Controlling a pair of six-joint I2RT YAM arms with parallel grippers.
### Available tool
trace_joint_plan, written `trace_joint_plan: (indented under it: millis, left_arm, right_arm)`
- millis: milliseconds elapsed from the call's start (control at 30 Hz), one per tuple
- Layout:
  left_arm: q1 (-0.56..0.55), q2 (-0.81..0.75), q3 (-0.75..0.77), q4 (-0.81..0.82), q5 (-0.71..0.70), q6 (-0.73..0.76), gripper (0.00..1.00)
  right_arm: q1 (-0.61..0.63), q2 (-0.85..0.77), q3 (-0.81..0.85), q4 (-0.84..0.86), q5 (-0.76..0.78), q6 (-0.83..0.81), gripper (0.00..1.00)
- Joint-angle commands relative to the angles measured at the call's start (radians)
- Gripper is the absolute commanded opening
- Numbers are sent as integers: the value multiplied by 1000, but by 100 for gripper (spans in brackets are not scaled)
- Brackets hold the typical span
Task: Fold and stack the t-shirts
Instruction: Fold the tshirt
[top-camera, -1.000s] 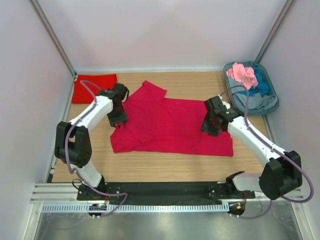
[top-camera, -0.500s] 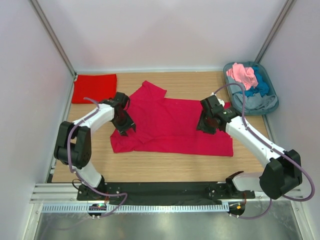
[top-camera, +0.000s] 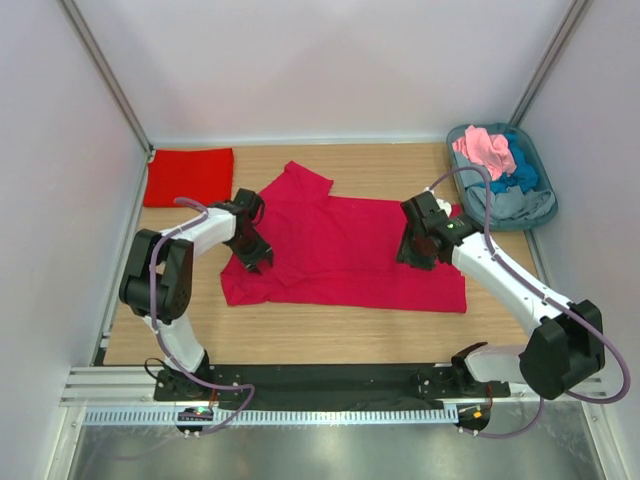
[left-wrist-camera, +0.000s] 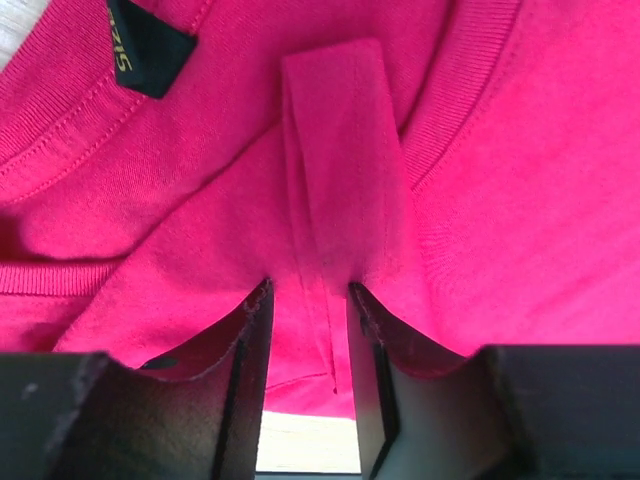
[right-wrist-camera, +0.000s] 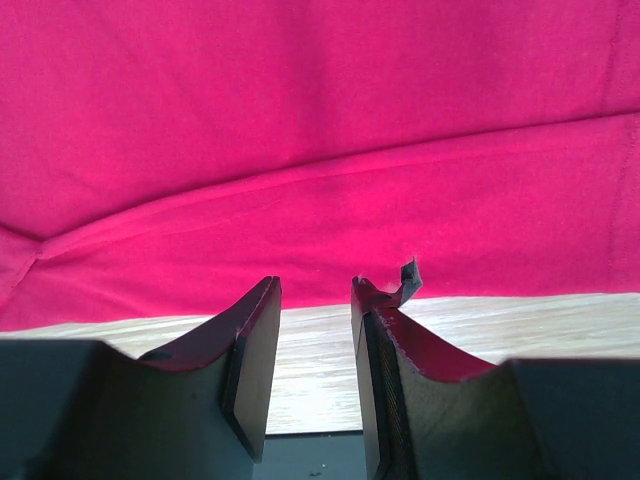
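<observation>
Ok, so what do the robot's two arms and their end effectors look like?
The left arm and right arm have white links between chunky black joints, with a thin purplish cable looping alongside. The left end effector and right end effector each have two flat black fingers.

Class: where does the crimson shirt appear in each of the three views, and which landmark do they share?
Top external: crimson shirt spread flat mid-table.
Left wrist: shirt fills the frame, collar upper left.
Right wrist: shirt fills the upper half.
Shared landmark: table, bare wood along the shirt's edge.
</observation>
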Motion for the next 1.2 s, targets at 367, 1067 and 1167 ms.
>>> trace_joint_plan:
  millis: [367, 1067, 1167]
  left_arm:
    - [-23, 42, 102, -4, -72, -2, 9]
    - [64, -200, 27, -226, -264, 150, 49]
    - [153, -249, -87, -165, -212, 165, 47]
  right_arm:
    - [0, -36, 15, -26, 46, -30, 41]
    - [233, 306, 180, 170, -63, -133, 43]
    - [274, 399, 225, 195, -98, -131, 42]
